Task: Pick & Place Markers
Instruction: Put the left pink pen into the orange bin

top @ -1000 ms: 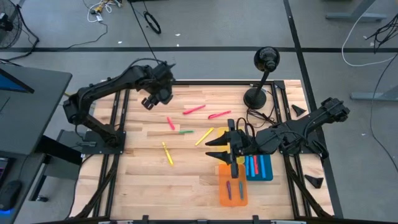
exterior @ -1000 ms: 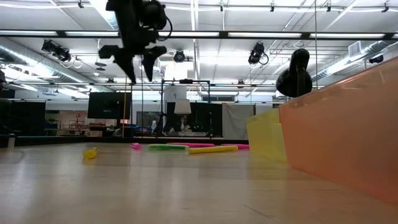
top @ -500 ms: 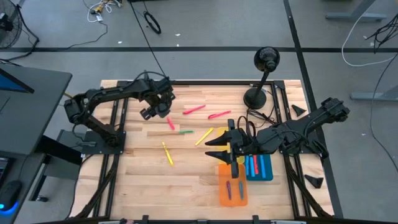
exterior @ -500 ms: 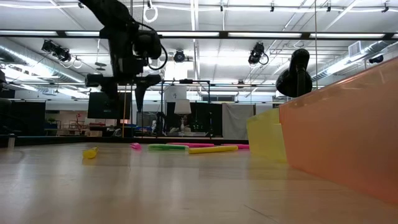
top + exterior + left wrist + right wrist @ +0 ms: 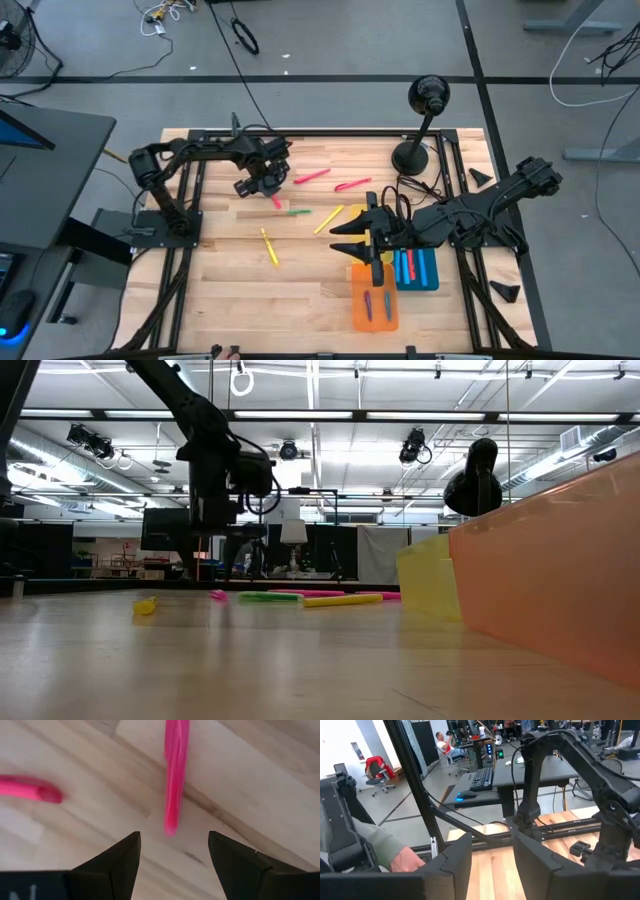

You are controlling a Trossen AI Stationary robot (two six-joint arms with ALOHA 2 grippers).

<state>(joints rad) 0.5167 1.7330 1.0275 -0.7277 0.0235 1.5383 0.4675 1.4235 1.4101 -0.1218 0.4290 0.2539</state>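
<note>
Markers: you've got several in the orange tray (image 5: 375,312) and blue tray (image 5: 417,270); six loose on the bench (image 5: 230,300).
Left gripper (image 5: 262,186): fingers wide, low over the red marker (image 5: 274,198).
Right gripper (image 5: 350,239): parked above the trays, fingers apart, empty.

Pale matt wood-plank table (image 5: 230,290) — glossy pink plastic marker (image 5: 176,775)

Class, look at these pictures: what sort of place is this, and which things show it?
Probably a robotics lab or workshop: an open hall with ceiling ducts, a desk with a keyboard, and a wooden table carrying two robot arms.
</note>
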